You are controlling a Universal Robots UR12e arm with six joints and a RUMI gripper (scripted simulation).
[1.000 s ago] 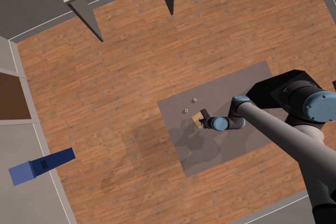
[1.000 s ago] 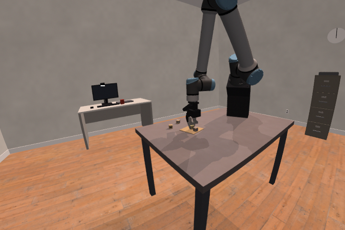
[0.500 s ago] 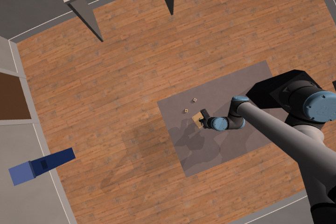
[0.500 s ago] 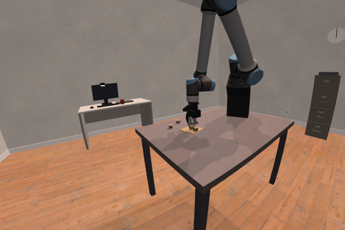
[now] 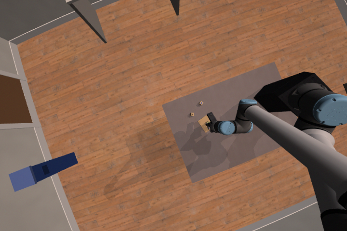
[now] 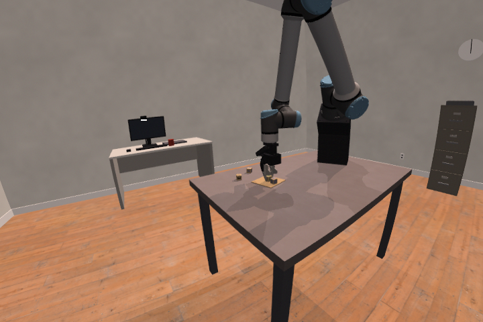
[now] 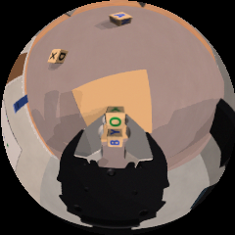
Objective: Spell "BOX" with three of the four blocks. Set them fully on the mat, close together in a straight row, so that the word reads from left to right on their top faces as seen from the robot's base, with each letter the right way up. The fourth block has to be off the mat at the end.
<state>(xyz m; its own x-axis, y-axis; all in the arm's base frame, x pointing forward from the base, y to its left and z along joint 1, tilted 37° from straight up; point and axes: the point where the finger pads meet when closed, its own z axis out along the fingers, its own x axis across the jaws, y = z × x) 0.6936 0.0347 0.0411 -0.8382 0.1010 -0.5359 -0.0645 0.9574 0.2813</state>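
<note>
My gripper [image 5: 207, 124] [image 6: 267, 176] [image 7: 116, 115] is shut on the O block [image 6: 267, 178] [image 7: 116, 121], low over the tan mat [image 5: 203, 120] [image 6: 259, 182] [image 7: 113, 90]. The O faces up; whether the block touches the mat is unclear. The B block [image 6: 274, 180] [image 7: 114, 142] sits close beside it on the mat, with its blue B up and a Y side facing the O block. Off the mat, the X block [image 5: 192, 114] [image 6: 239, 176] [image 7: 57, 56] lies with X up, and the A block [image 5: 201, 102] [image 6: 249, 170] [image 7: 119, 18] lies farther along with a blue A up.
The grey table [image 5: 233, 87] [image 6: 234, 223] [image 7: 181, 64] carries all of these. The X block and the A block are beyond the mat's far side in the wrist view. The robot's black pedestal [image 5: 272, 92] [image 6: 333, 142] stands at the table's other end.
</note>
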